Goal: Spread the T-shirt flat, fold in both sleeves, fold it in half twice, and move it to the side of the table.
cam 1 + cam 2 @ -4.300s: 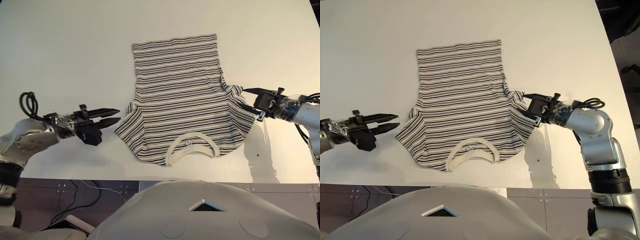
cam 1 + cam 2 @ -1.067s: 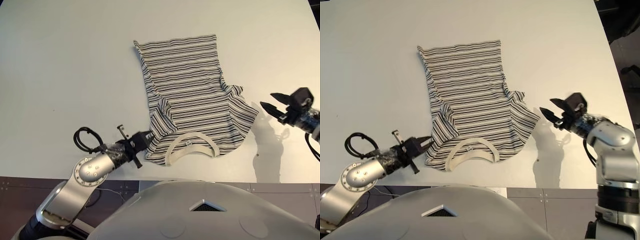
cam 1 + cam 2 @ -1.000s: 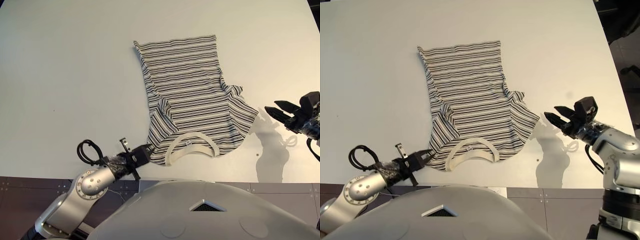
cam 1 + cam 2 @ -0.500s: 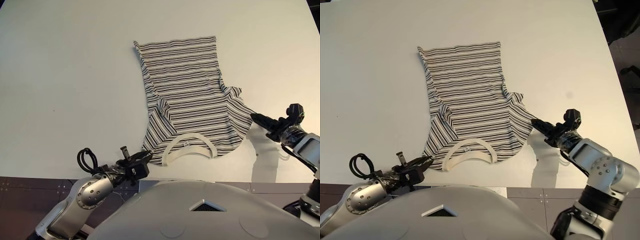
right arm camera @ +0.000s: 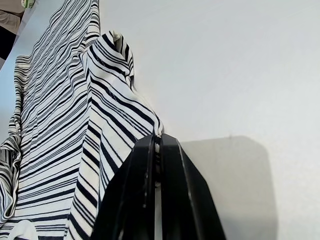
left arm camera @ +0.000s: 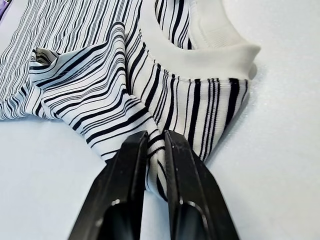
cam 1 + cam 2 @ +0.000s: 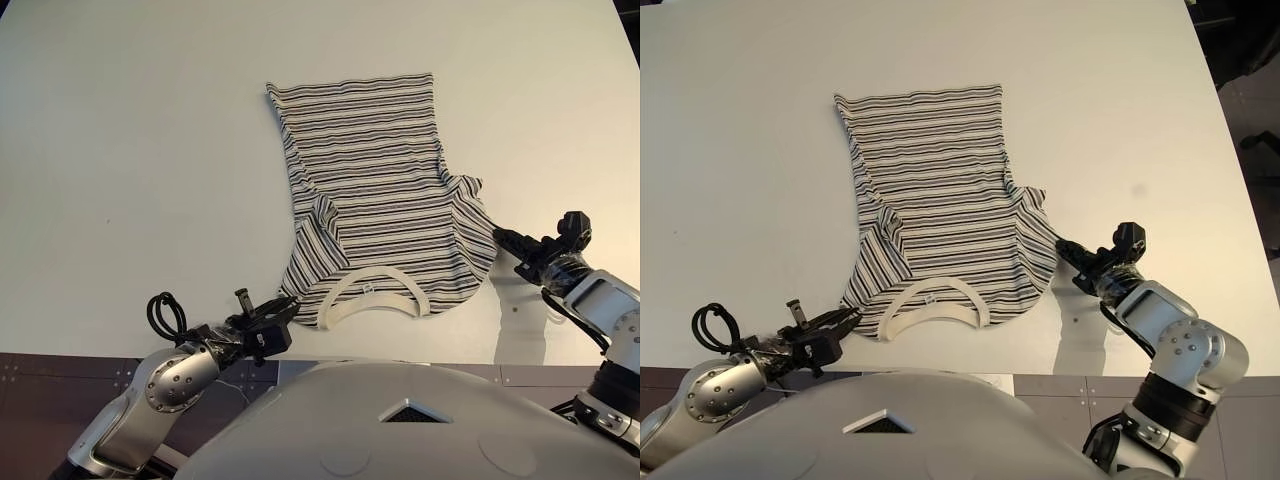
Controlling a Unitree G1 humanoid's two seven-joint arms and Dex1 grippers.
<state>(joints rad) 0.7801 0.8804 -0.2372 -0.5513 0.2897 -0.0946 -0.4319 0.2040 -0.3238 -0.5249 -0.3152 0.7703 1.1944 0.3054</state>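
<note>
- Striped T-shirt (image 7: 375,190) lies mid-surface (image 7: 150,150), collar nearest the robot.
- Left end effector (image 6: 155,137) pinches its shoulder corner; right end effector (image 5: 157,140) pinches the sleeve edge.
- Advice: lift low and keep the tension even.

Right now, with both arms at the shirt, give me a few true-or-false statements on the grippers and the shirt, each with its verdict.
1. The left gripper is shut on the T-shirt close to its collar. True.
2. The right gripper is open and clear of the cloth. False: it is shut on the T-shirt's right edge.
3. The collar lies at the end far from the robot. False: it lies at the near end, and the hem is far.
4. The sleeve on the robot's left is folded over onto the body of the T-shirt. True.
</note>
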